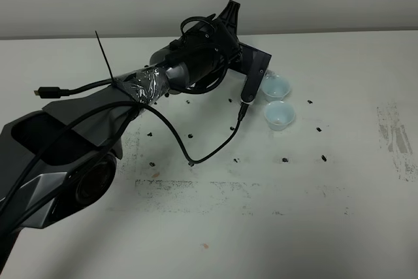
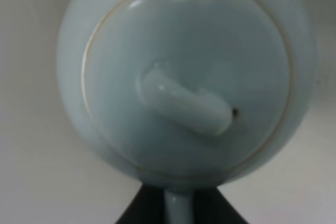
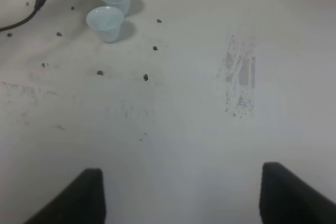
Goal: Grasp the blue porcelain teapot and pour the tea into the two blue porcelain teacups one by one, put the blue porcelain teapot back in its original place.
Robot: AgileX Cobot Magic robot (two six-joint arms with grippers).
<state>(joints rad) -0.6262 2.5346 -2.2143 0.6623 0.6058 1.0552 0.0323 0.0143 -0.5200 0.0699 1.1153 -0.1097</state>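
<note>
The left gripper [image 2: 178, 212] is clamped on the loop handle [image 2: 178, 203] of the one blue porcelain teapot [image 2: 131, 40]. Its two dark fingers [image 2: 139, 211] press the handle from either side. The left wrist camera looks straight onto the teapot's single lid [image 2: 236, 51], with one stubby knob [image 2: 186, 103] at its middle. The pot nearly fills that view, so whether its base touches the table cannot be told. Seen from the high camera, the left arm [image 1: 189, 63] reaches across the middle and covers the teapot, and its end sits just beside the farther teacup [image 1: 275, 87].

The right gripper [image 3: 184, 198] hangs over bare table with its two fingers well apart, holding nothing.

Two blue porcelain teacups stand upright on the white table [image 1: 196, 240]. The nearer teacup [image 1: 279, 115] is just beside the farther one. One black cable [image 1: 209, 151] drops from the left arm and loops over the table to the left of the cups. Small dark specks [image 1: 323, 157] lie scattered around the cups, perhaps a dozen, though they are too small to count surely. One grey scuffed patch [image 1: 395, 138] marks the table to the right, well apart from the cups.
</note>
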